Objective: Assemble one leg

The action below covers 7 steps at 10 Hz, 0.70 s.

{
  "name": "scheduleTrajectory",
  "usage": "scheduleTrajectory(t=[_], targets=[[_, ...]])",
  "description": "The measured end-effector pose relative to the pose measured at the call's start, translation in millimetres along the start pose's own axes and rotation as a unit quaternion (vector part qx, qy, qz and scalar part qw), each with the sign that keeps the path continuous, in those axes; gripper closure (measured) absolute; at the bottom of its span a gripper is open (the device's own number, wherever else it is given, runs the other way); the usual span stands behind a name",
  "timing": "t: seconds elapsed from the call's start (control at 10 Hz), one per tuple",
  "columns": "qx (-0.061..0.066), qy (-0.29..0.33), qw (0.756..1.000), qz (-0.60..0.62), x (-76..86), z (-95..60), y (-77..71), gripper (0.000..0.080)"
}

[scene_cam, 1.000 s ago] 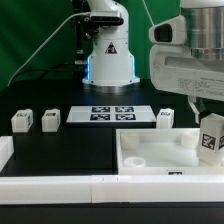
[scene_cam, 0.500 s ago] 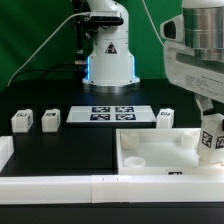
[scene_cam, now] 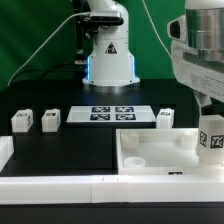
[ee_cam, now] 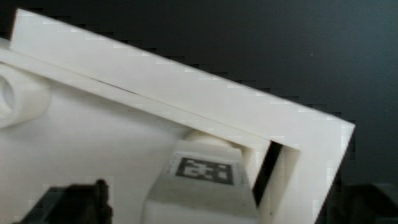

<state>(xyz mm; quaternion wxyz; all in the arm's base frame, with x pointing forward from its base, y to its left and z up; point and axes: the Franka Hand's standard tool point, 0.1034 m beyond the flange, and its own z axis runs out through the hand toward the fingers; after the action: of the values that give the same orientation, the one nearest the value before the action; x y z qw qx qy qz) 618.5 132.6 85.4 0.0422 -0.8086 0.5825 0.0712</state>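
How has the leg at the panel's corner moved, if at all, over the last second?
Yes. The leg has stayed at about the same height against the white panel, at the exterior view's right, and stands straighter.

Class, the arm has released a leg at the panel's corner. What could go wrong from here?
1. The released leg sits close against the rim of the panel; it may catch there instead of seating.
2. What lies under the leg is hidden in both views, so misalignment could go unnoticed.
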Motion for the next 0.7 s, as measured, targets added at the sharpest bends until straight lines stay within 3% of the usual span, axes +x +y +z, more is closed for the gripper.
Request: scheduleTrajectory(t=[0.1,0.2,0.5,0.7], targets=[[0.000,0.000,1.000,-0.006,-0.5,0.1,-0.1,0.0157],[0.000,0.000,0.995,-0.095,0.0,0.2,0.1,0.0152],[-0.043,-0.001,0.954,-0.297,4.1,2.2,10.1,0.0150],[-0.046,-0.001,0.912,-0.407,5.7,2.4,9.8,0.0150]])
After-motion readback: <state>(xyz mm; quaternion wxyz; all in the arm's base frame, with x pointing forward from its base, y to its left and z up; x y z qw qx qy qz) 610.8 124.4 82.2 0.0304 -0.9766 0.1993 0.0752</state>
